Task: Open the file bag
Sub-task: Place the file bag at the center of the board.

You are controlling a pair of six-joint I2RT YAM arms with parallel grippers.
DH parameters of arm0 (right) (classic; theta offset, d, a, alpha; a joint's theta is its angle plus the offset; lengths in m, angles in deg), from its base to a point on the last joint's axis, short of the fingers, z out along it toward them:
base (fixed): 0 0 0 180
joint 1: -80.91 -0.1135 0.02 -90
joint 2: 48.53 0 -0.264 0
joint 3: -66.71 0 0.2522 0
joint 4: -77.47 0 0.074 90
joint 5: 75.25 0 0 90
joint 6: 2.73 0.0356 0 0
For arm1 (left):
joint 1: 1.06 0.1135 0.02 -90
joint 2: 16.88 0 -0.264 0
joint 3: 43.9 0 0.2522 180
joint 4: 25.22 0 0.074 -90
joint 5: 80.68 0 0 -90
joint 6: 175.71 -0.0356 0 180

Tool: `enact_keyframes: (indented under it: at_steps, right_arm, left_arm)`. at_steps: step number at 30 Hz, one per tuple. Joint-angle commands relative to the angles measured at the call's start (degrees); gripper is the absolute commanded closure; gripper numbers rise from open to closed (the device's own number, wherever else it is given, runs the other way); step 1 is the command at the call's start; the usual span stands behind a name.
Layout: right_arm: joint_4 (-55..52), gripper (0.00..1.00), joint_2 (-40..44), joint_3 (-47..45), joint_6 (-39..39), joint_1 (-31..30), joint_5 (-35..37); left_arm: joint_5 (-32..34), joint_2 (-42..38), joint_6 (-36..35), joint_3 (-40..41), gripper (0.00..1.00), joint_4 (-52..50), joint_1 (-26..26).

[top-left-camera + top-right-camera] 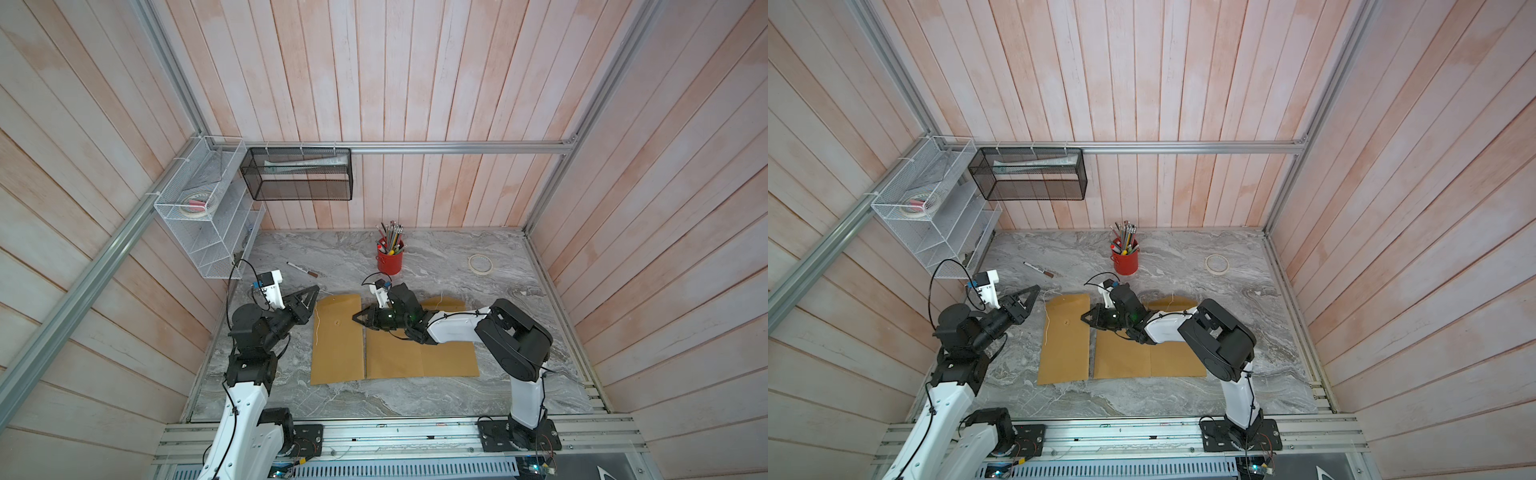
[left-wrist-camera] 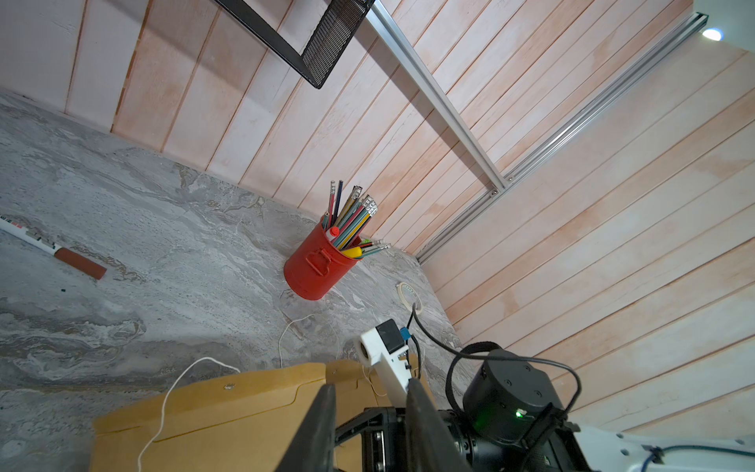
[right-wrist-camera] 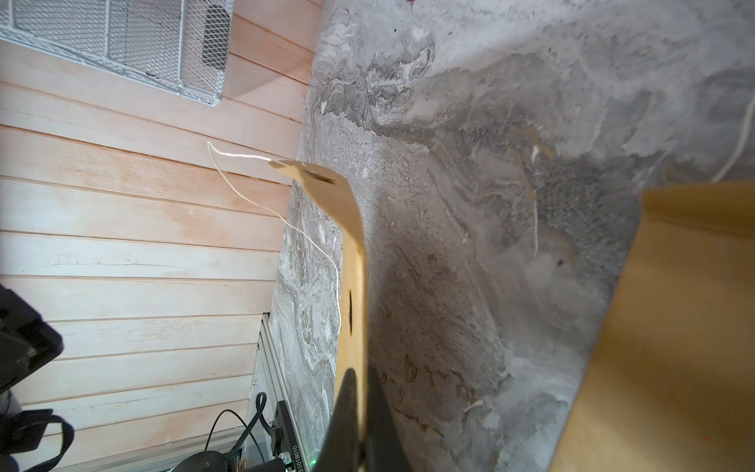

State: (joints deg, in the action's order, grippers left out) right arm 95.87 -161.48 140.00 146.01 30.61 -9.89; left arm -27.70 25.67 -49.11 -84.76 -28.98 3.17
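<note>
A brown kraft file bag (image 1: pixel 336 345) (image 1: pixel 1065 345) lies on the marble table, the leftmost of three. Its white string (image 1: pixel 316 328) (image 2: pixel 171 388) hangs loose off the left side. My right gripper (image 1: pixel 356 318) (image 1: pixel 1084 318) (image 3: pixel 359 374) is shut on this bag's right edge, which the right wrist view shows edge-on. There the flap (image 3: pixel 318 180) curls away at the far end. My left gripper (image 1: pixel 315 289) (image 1: pixel 1036 289) (image 2: pixel 371 384) hovers open by the bag's far left corner, with nothing between its fingers (image 2: pixel 318 425).
Two more brown file bags (image 1: pixel 392 353) (image 1: pixel 451 349) lie to the right, under the right arm. Behind stand a red pencil cup (image 1: pixel 390 259), a marker (image 1: pixel 302 270) and a tape roll (image 1: pixel 481 264). A white wire rack (image 1: pixel 199 224) and a black mesh basket (image 1: pixel 299 174) hang on the walls.
</note>
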Motion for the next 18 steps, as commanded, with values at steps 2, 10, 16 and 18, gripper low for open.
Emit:
enact_keyframes:
  at_steps: [2, 10, 16, 18]
  right_arm:
    - [0.88, 1.00, -1.10, 0.44, 1.77, -0.49, 3.34]
    - [1.58, 1.00, -2.10, -0.59, 3.03, -0.58, 4.16]
    - [1.81, 0.94, -2.80, -0.81, 3.57, -0.57, 3.79]
    - [1.59, 0.92, -2.80, -0.65, 3.49, -0.50, 3.81]
  left_arm:
    - [0.18, -0.79, -1.18, -0.15, 0.68, -0.13, 0.43]
    - [0.19, -0.81, -1.27, -0.07, 0.68, -0.41, 0.43]
    - [0.28, -0.70, -1.27, 0.02, 0.68, -0.31, 0.41]
    - [0.28, -0.66, -1.27, 0.02, 0.68, -0.25, 0.48]
